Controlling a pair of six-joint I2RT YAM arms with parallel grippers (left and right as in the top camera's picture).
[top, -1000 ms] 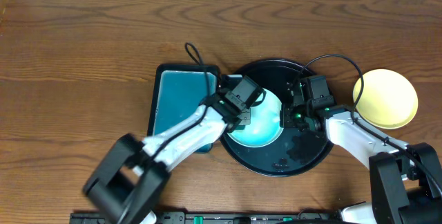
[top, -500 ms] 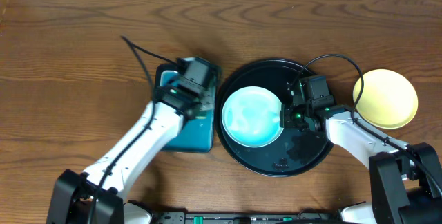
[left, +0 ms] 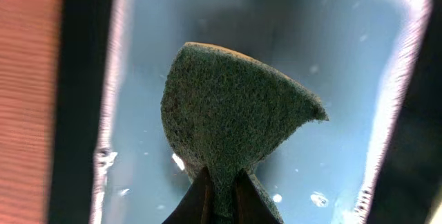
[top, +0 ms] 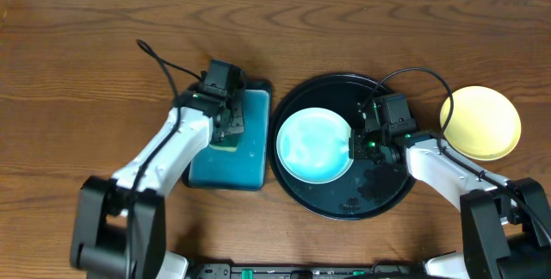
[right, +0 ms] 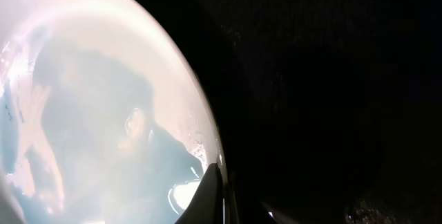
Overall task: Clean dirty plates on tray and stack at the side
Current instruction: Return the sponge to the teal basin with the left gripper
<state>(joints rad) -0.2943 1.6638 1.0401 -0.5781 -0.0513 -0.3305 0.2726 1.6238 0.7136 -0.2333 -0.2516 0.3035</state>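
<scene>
A pale mint plate (top: 312, 146) lies in the round black tray (top: 379, 200), wet and with no dark stains that I can see. My right gripper (top: 355, 145) is shut on its right rim; the right wrist view shows the fingers (right: 215, 189) pinching the plate's edge (right: 103, 99) over the black tray (right: 331, 79). A pale yellow plate (top: 480, 122) sits on the table to the right. The third plate is out of view. My left gripper (top: 225, 131) is shut on a green sponge (left: 235, 113) over the teal tray (left: 345, 58).
The rectangular teal tray (top: 248, 165) with a black rim lies just left of the black tray, wet with droplets. Cables arch over both arms. The wooden table (top: 86, 55) stretches to the back and left.
My left arm has swung left off the mint plate, carrying the sponge over to the teal tray. The right gripper and the plate have not moved.
</scene>
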